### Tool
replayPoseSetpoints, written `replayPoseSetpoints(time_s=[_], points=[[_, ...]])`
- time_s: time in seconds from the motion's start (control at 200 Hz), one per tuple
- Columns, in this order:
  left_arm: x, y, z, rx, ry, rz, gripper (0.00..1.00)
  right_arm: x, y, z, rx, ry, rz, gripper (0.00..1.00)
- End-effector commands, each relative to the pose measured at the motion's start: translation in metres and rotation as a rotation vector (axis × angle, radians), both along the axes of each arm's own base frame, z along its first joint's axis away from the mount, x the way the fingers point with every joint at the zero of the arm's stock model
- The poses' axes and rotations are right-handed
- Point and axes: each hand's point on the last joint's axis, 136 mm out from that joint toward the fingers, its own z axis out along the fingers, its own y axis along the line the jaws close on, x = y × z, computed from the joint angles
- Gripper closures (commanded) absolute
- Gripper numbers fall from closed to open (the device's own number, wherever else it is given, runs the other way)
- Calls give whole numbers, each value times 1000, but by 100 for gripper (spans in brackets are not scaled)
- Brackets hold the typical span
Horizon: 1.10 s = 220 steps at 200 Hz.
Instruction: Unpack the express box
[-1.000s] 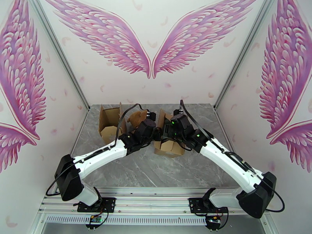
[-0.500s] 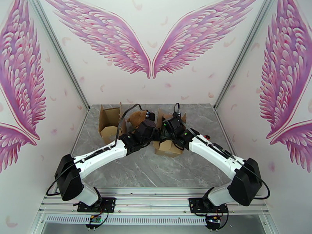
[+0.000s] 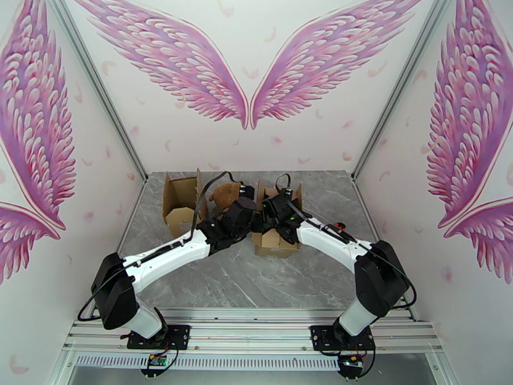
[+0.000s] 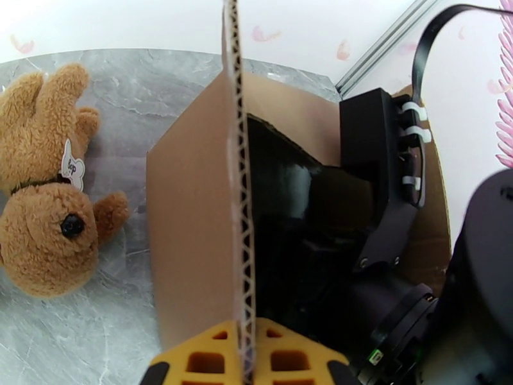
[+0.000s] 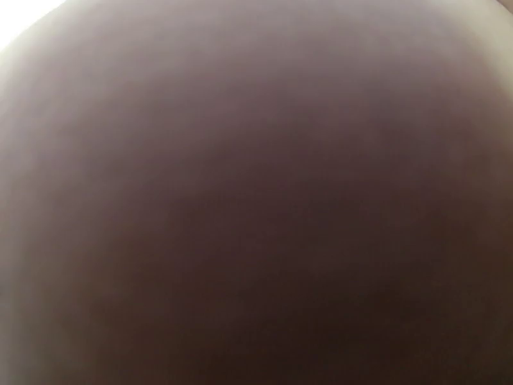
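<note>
The express box (image 3: 277, 242) is a brown cardboard carton in the middle of the table, its top open. In the left wrist view its near flap (image 4: 238, 187) stands edge-on, and my left gripper (image 4: 244, 344) is shut on that flap with its yellow fingers. From above, the left gripper (image 3: 254, 219) sits at the box's left side. My right gripper (image 3: 274, 213) reaches down into the box from the right. Its black body (image 4: 378, 187) fills the opening, and its fingers are hidden inside. The right wrist view is a dark brown blur.
A brown teddy bear (image 3: 224, 194) with a white tag lies on the grey table (image 3: 256, 283) just left of the box, also seen as a teddy bear (image 4: 45, 206) beside the flap. A second open cardboard box (image 3: 179, 205) stands at the back left.
My right arm has swung left and its gripper has gone deeper into the box. The left arm keeps its hold on the flap and has not moved.
</note>
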Motion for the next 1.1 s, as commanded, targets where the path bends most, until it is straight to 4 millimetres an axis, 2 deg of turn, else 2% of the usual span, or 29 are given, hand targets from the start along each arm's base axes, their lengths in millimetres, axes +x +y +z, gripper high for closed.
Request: replayPoseSetpoints(time_s=[0.0, 0.175, 0.33, 0.495, 0.715, 1.094], points=[[-5, -18, 18, -65, -35, -47, 100, -1, 8, -13, 28, 18, 32, 51], [-4, -16, 16, -59, -30, -37, 100, 0, 10, 6, 37, -22, 64, 100], [-2, -10, 14, -51, -18, -6, 100, -6, 9, 35, 57, -74, 102, 100], [1, -3, 10, -42, -4, 36, 100, -22, 14, 71, 148, -167, 178, 100], [2, 3, 9, -40, 1, 67, 100, -41, 23, 102, 240, -243, 273, 100], [5, 13, 8, -23, 12, 111, 100, -68, 14, 178, 317, -434, 335, 100]])
